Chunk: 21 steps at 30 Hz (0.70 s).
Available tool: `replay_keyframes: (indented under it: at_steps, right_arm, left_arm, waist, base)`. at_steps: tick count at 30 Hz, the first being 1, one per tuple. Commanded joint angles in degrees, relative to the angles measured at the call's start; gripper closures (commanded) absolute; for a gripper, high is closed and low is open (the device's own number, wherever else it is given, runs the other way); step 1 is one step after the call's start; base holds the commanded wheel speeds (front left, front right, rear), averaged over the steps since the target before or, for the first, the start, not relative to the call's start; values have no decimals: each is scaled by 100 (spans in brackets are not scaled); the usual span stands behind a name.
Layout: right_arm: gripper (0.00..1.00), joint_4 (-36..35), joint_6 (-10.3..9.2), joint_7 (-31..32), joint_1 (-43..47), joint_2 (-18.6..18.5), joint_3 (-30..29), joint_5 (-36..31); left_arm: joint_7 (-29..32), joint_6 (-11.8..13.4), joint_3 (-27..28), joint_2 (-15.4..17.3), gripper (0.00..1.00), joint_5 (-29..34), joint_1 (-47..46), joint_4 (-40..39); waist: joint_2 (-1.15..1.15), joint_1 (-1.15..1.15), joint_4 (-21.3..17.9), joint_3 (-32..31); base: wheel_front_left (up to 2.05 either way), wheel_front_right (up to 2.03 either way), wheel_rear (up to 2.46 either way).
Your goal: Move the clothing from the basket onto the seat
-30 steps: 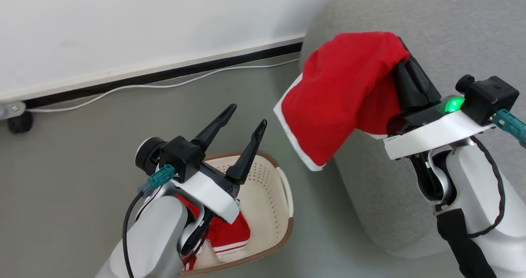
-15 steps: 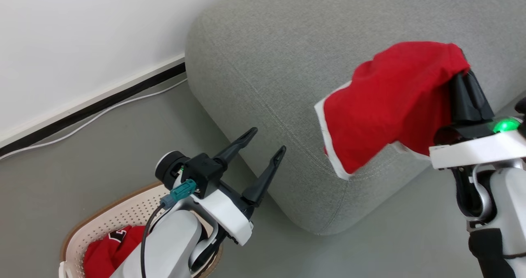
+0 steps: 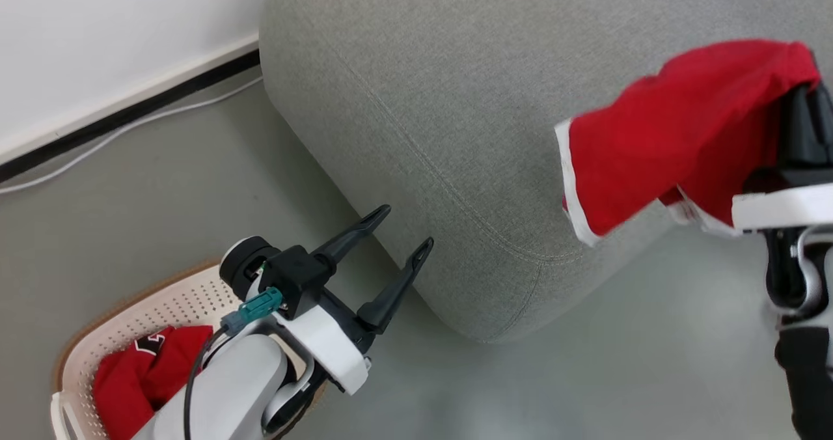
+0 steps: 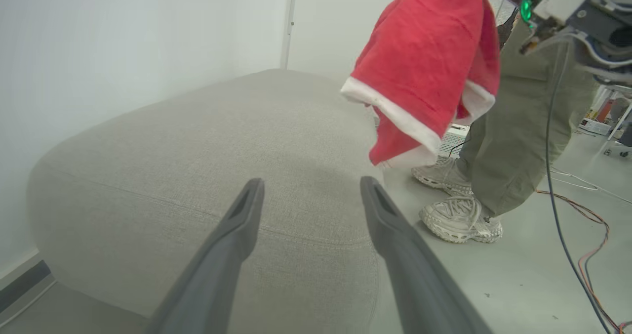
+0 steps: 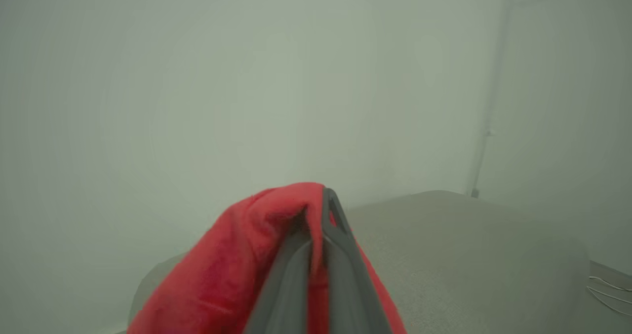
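Observation:
A red garment with white trim (image 3: pixel 677 134) hangs from my right gripper (image 3: pixel 807 95), which is shut on its upper fold above the front edge of the grey seat (image 3: pixel 455 101). In the right wrist view the shut gripper (image 5: pixel 326 203) pinches the red clothing (image 5: pixel 237 270) over the seat (image 5: pixel 469 245). My left gripper (image 3: pixel 405 227) stands open and empty near the seat's corner, above the floor. The cream basket (image 3: pixel 163 300) sits at the lower left with more red clothing (image 3: pixel 130 368) inside. From the left wrist, the open left gripper (image 4: pixel 311 183) faces the seat (image 4: pixel 197 151) and the hanging garment (image 4: pixel 424 72).
A person in olive trousers (image 4: pixel 513 126) and pale shoes (image 4: pixel 459 220) stands beside the seat, behind the hanging garment. Cables (image 4: pixel 587 260) lie on the floor there. A white cable (image 3: pixel 130 127) runs along the wall's dark skirting.
The head camera has swung to the right, so the seat takes up more of the picture and the basket sits lower left. My right gripper has carried the garment further along the seat.

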Motion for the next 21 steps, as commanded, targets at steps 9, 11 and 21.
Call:
replay_keyframes:
  at_steps: [9, 11, 21]
  right_arm:
    - [100, 1064, 17, -32, -2072, -262, -291, -341]
    - [100, 1165, 17, -32, -2265, -291, -422, -375]
    - [100, 2271, 17, -32, -4019, -1074, -1605, -1153]
  left_arm:
    - [-34, -38, 66, 848, 0, -12, -121, -590]
    - [-34, -38, 42, 903, 0, -5, -161, -631]
    - [-34, -38, -147, 1100, 0, 197, -764, -1185]
  waist:
    - [0, 0, 293, 1590]
    - [0, 0, 357, 1762]
    - [0, 0, 1168, 3284]
  base:
    - [0, 0, 0]
    - [0, 0, 0]
    - [0, 0, 0]
